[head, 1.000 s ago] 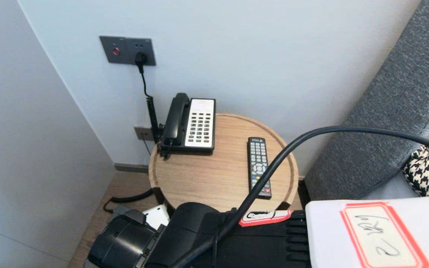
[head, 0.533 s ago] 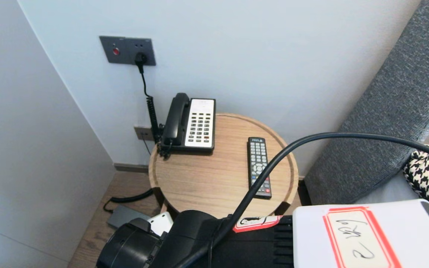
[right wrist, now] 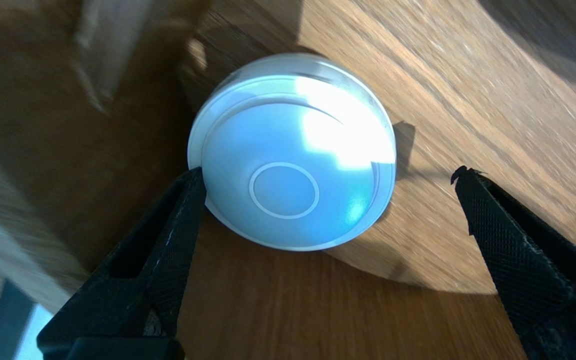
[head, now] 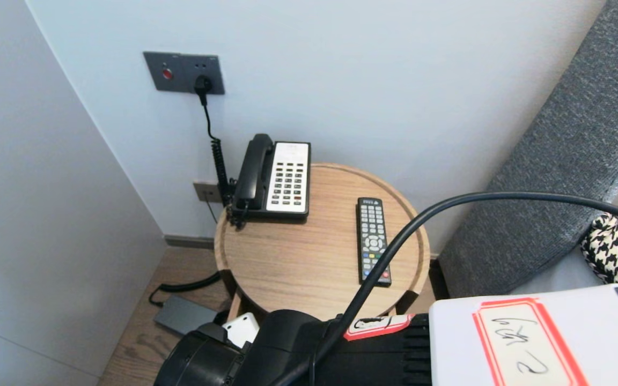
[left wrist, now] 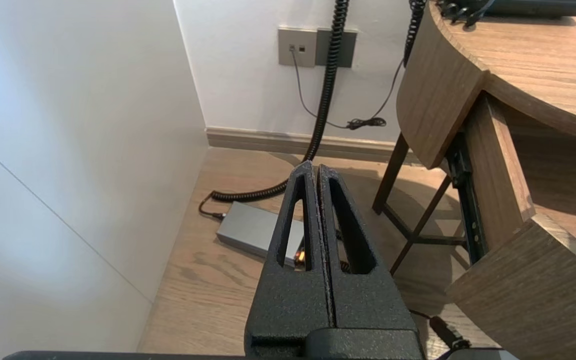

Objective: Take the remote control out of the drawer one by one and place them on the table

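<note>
There, under the round table (head: 222, 252) at six o'clock, my right gripper (right wrist: 328, 172) stood spread around the white disc (right wrist: 293, 150) near the shelf (right wrist: 478, 105) edge, one fingertip (right wrist: 188, 200) against its rim; my left gripper (left wrist: 316, 167) hung pressed together.

The white round puck (right wrist: 293, 150) right in front of the right gripper (right wrist: 328, 172) is looking like smooth, glossy plastic and is throwing back a bright glare. The gripper's fingers (right wrist: 168, 240) are showing matt black plastic with a fine knurled grain. The board (right wrist: 468, 100) under the puck is showing satin brown wood grain. The left gripper (left wrist: 316, 167) is wearing the same rough, pebbly black finish. Just past its tips, the power brick (left wrist: 253, 230) is looking matt grey, and it's lying on dull wood-plank flooring (left wrist: 208, 280). Off to the side, the table rim (left wrist: 438, 100) is showing smooth matt wood.
</note>
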